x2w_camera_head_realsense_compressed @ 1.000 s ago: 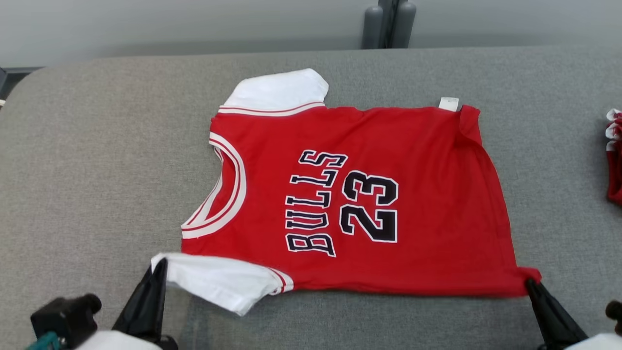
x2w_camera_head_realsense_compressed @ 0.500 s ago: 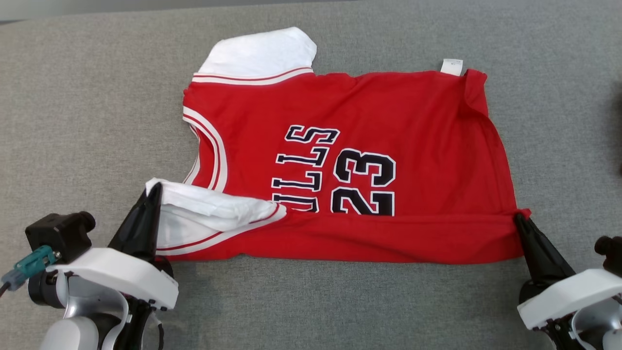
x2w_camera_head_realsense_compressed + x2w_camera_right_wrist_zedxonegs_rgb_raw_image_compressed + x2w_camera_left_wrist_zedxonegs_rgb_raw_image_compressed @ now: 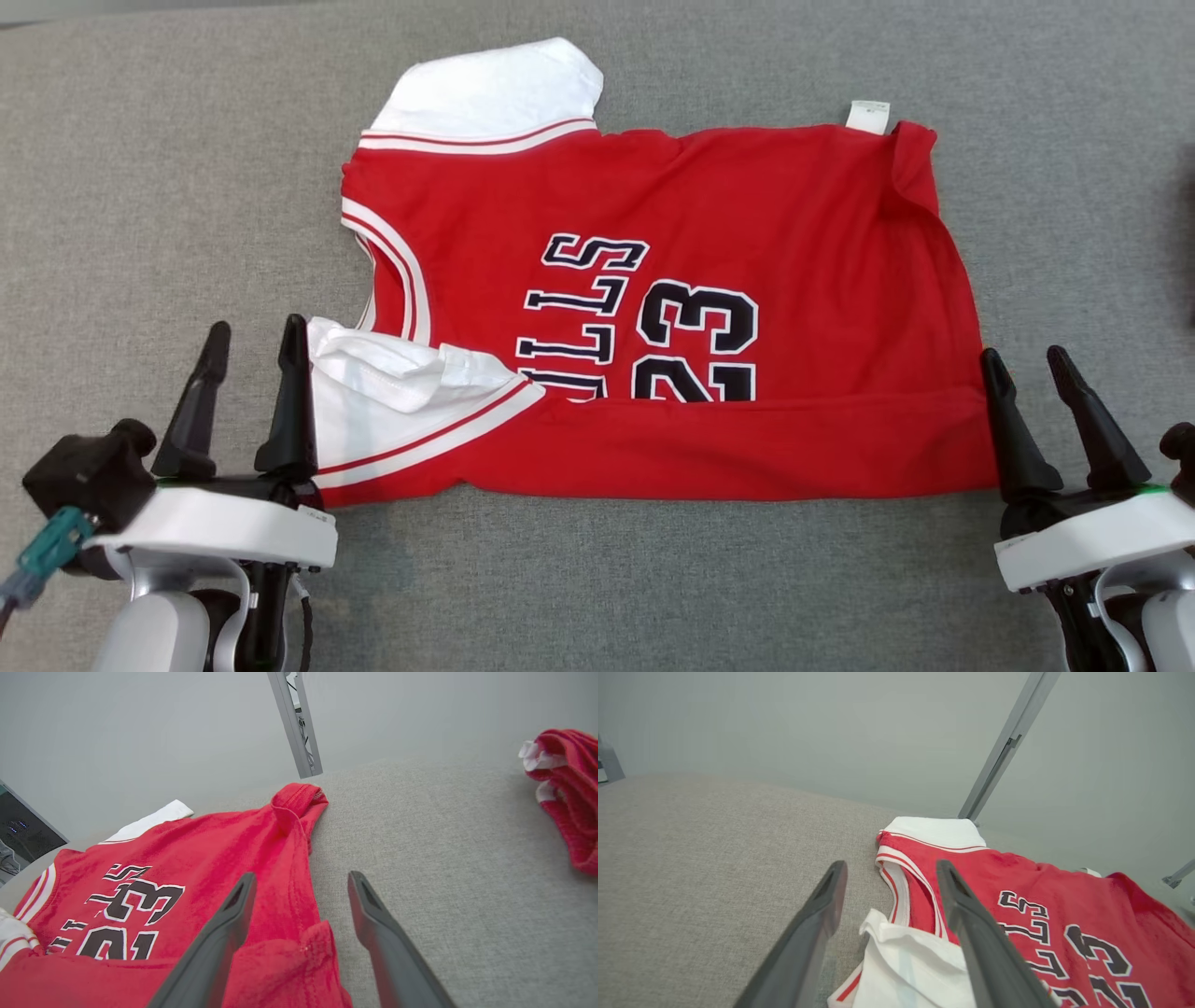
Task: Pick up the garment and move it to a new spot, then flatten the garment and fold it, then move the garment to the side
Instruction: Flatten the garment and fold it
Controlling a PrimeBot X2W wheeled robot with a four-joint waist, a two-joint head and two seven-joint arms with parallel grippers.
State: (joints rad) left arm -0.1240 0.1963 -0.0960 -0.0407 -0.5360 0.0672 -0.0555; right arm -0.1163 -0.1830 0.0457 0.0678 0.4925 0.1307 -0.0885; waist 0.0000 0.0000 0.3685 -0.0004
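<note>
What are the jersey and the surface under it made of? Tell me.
Jersey: soft matte knit, likely cotton or polyester; it folds limply and creases at the hem.
Surface: grey woven cloth, matte; a coarse weave shows in the wrist views.

We see a grey woven surface spreading beneath and ahead of the right gripper. Well off to its right lies a crumpled red-and-white bundle. Beyond its fingertips a grey metal strut rises against a pale wall. Ahead and right of the left gripper we find a slanted grey bar.
</note>
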